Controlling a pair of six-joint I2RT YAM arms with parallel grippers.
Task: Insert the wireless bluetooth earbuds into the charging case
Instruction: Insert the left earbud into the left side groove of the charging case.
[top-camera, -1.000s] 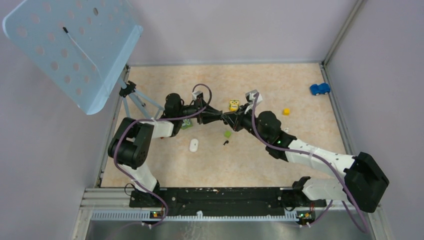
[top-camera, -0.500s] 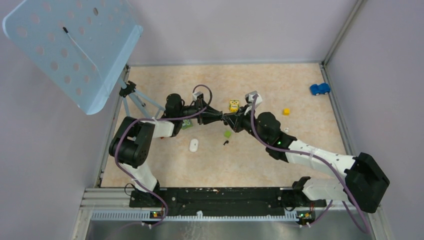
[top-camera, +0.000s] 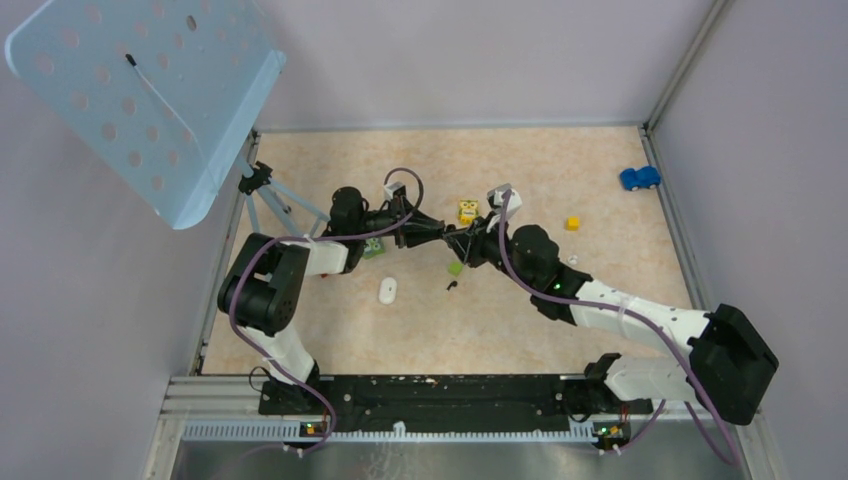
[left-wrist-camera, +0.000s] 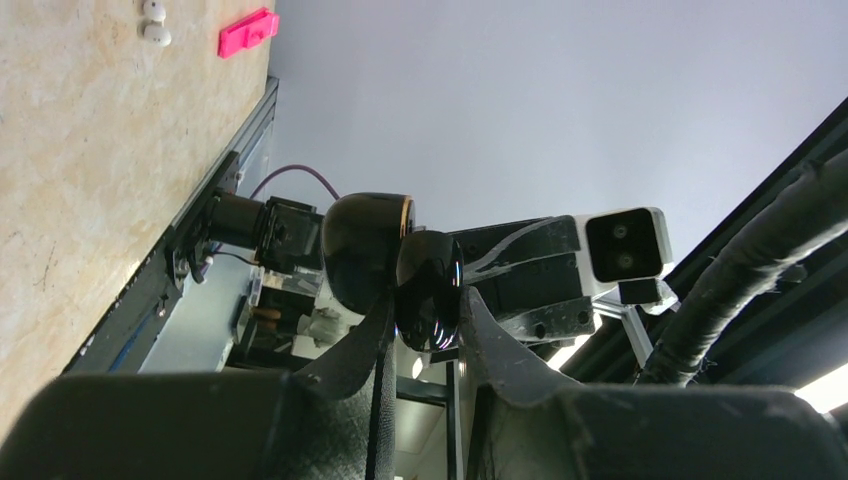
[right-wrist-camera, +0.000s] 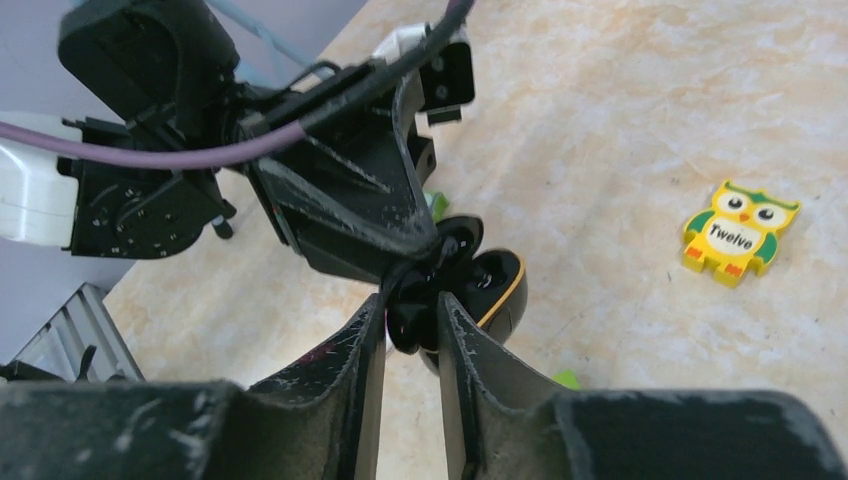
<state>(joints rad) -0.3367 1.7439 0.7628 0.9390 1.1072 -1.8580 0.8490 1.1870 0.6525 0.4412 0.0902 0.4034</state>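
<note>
The charging case (right-wrist-camera: 495, 292) is black with a gold rim and hangs open above the table, where the two arms meet. My left gripper (left-wrist-camera: 428, 305) is shut on its glossy black half (left-wrist-camera: 430, 285). My right gripper (right-wrist-camera: 412, 305) sits at the case's mouth. Its jaws stand slightly apart on either side of a small glossy black piece (right-wrist-camera: 408, 305), with a thin gap at one finger. I cannot tell whether that piece is an earbud or part of the case. One black earbud (top-camera: 452, 286) lies on the table below the grippers (top-camera: 447, 238).
A green cube (top-camera: 455, 267) lies under the grippers. A yellow owl tile (top-camera: 467, 211), a yellow cube (top-camera: 572, 223) and a blue toy car (top-camera: 639, 178) sit farther back. A white oval object (top-camera: 388, 291) lies nearer. A blue perforated panel (top-camera: 140, 100) on a tripod stands at the far left.
The right arm has edged a little to the left, towards the case. The left arm and the earbud on the table have not moved.
</note>
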